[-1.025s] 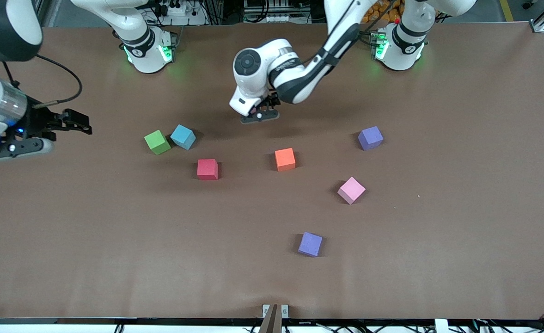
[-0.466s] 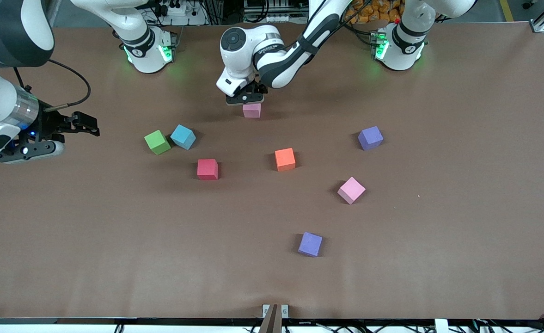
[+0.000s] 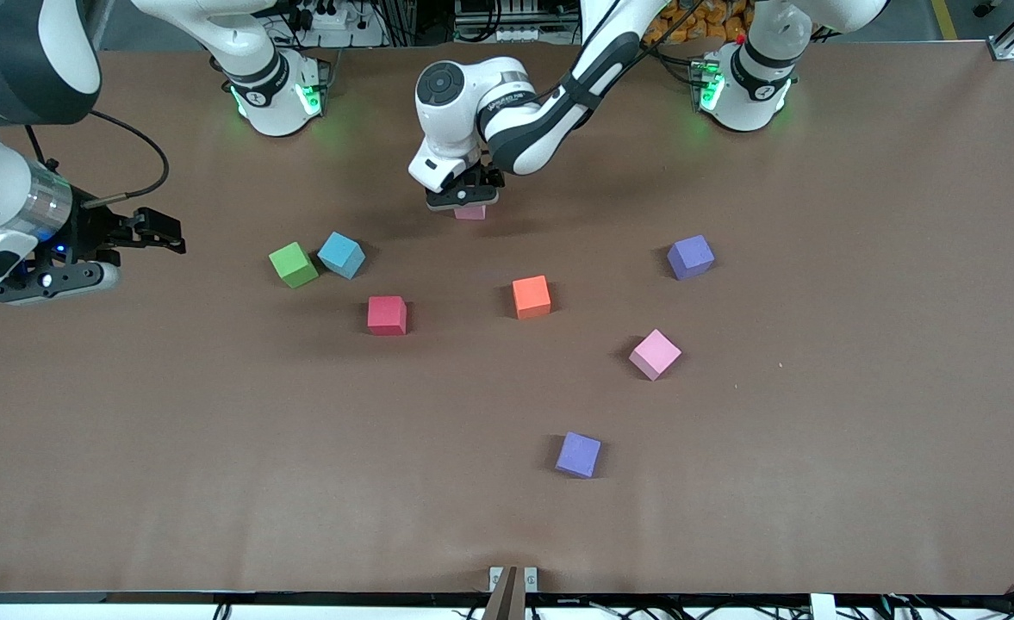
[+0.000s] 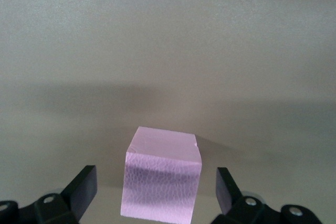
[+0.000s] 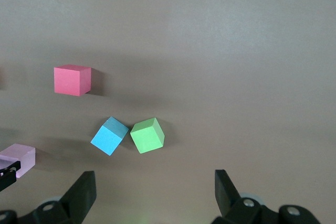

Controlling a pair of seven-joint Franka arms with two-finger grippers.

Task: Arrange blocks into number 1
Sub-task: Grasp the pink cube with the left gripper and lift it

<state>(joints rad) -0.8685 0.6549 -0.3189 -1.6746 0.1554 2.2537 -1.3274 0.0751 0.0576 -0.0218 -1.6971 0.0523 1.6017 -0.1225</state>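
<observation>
One pink block (image 3: pixel 470 212) rests on the table near the robots' bases, mostly covered by my left gripper (image 3: pixel 465 200). In the left wrist view this pink block (image 4: pixel 161 179) sits between the open fingers of the left gripper (image 4: pixel 156 183), with a gap on each side. Farther toward the front camera lie the light blue block (image 3: pixel 340 255), the red block (image 3: pixel 387 314), the orange block (image 3: pixel 531 296) and a second pink block (image 3: pixel 655 354). My right gripper (image 3: pixel 171 234) hangs open and empty over the right arm's end of the table, seeing the red block (image 5: pixel 72 80) and the light blue block (image 5: pixel 109 136).
A green cube (image 3: pixel 293 264) touches the light blue block on the side toward the right arm's end. One purple cube (image 3: pixel 690 257) lies toward the left arm's end, another purple cube (image 3: pixel 578 454) nearest the front camera. The brown table (image 3: pixel 860 387) spreads wide around them.
The left gripper pulled back toward the bases, uncovering the pink block, then settled over it again. The right gripper shifted slightly, then stayed still.
</observation>
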